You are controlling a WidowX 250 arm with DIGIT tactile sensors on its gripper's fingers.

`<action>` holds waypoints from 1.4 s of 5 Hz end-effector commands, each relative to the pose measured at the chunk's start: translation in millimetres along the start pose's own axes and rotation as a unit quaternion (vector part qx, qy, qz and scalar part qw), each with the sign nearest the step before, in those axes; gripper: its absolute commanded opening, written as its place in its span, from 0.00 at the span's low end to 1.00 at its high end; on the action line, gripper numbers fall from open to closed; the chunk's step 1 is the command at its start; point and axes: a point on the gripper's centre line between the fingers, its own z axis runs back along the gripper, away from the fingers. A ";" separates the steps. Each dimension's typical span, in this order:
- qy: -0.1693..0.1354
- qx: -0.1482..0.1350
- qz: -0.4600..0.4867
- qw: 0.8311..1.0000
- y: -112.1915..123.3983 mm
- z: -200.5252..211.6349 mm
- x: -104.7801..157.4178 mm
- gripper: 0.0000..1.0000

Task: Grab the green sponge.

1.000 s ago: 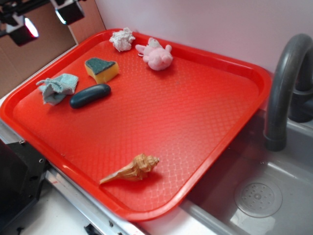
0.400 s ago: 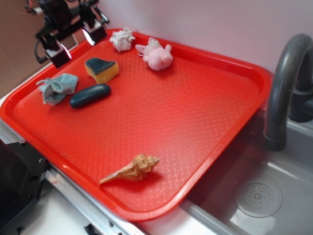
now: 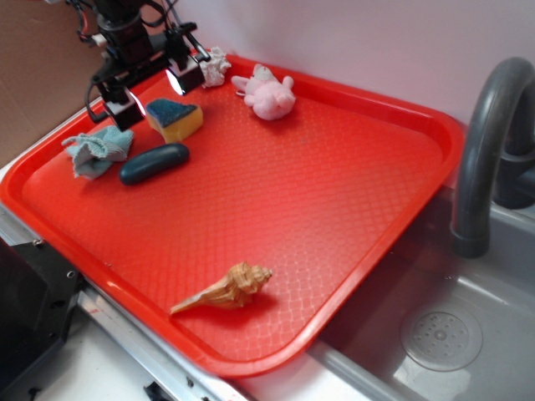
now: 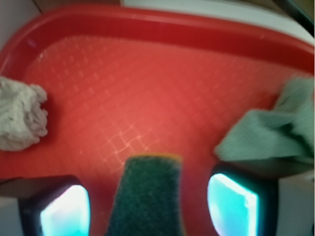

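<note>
A: Claw (image 3: 152, 89) spread wide, holding nothing, upper left of the frame — poised over the back of the green sponge (image 3: 174, 118) on the red tray (image 3: 351, 209).

B: Sponge centred between the lit fingers (image 4: 232, 202) in the wrist view. Risks?

A: Blue-grey rag (image 3: 98, 149) just beside one finger — could snag on closing. Dark pebble (image 3: 154, 163) near too.

B: Wedge shape as well — sloped top, soft foam. Shallow pinch likely to squeeze it out, or skid it across the tray.
</note>
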 end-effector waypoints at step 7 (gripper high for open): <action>0.047 -0.091 -0.384 0.918 -6.1 138.4 0.8 0.00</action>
